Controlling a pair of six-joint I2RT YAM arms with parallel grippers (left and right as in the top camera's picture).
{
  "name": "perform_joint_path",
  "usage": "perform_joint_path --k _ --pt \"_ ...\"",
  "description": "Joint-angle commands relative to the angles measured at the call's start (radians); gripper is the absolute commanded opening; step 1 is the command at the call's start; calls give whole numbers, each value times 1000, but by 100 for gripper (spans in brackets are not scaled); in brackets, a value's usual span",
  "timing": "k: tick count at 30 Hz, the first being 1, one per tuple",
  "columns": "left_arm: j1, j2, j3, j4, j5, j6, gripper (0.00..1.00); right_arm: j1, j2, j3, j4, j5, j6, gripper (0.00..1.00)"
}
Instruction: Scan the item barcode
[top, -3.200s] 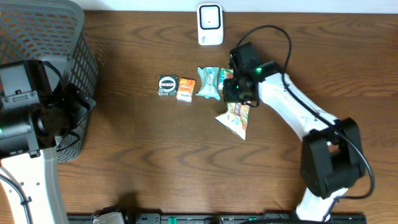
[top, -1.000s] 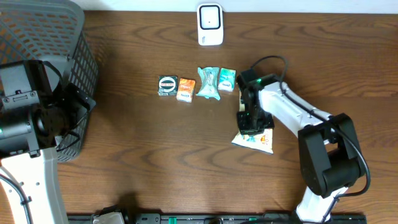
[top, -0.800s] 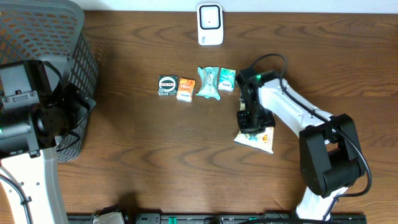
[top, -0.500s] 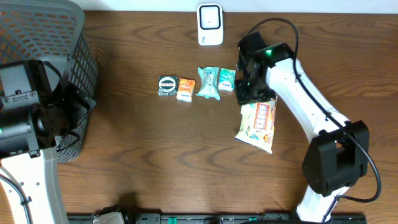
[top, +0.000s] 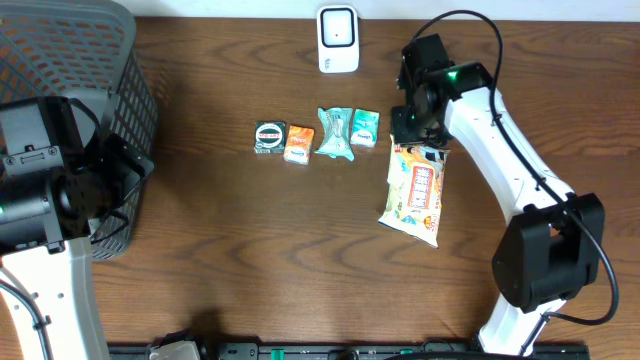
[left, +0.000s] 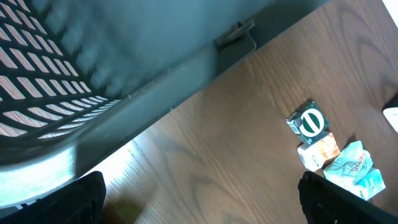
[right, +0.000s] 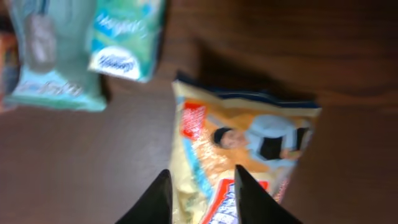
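Snack bag (top: 415, 195) lies flat on a dark brown wood-grain table (top: 250, 260), lengthwise from near to far and a little slanted, just to the right of a row of small packs. It is a pale cream pouch with orange-red panels and a dark blue seam at its far end.

That far end sits under the right gripper (top: 415, 125), close to a small green-and-white packet (top: 364, 127). Further left in the row come a teal packet (top: 335, 133), an orange pack (top: 299, 144) and a dark green pack with a round logo (top: 269, 137). A white scanner (top: 338, 40) stands near the far edge, well apart from the bag. A grey mesh basket (top: 60, 60) fills the far left corner.

Only the overhead view takes in the whole scanner. The right wrist view, blurred, shows the bag's print up close: a cartoon figure below the blue seam. There the right gripper (right: 199, 199) has its fingers (right: 158, 199) apart over the bag, clamped on nothing.

The left wrist view misses the bag altogether. It gives the basket's wall close up and the left gripper (left: 199, 202), whose fingers stand wide apart.
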Motion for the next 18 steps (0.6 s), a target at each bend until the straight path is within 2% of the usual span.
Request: perform_joint_path --k 1,6,8,13,16,18 --pt "6 -5 11 -3 -6 -4 98 -22 3 -8 24 37 36 34" --pt "6 -5 11 -3 -6 -4 98 -21 3 -134 111 29 56 25" --pt "6 -5 11 -3 -6 -4 97 -21 3 -214 181 29 55 28" --pt "6 -5 11 -3 -6 -4 98 -20 3 -376 364 16 108 29" --pt "6 -5 11 -3 -6 -4 98 -20 3 -381 396 11 108 32" --pt "6 -5 11 -3 -6 -4 98 -23 1 -318 360 11 100 35"
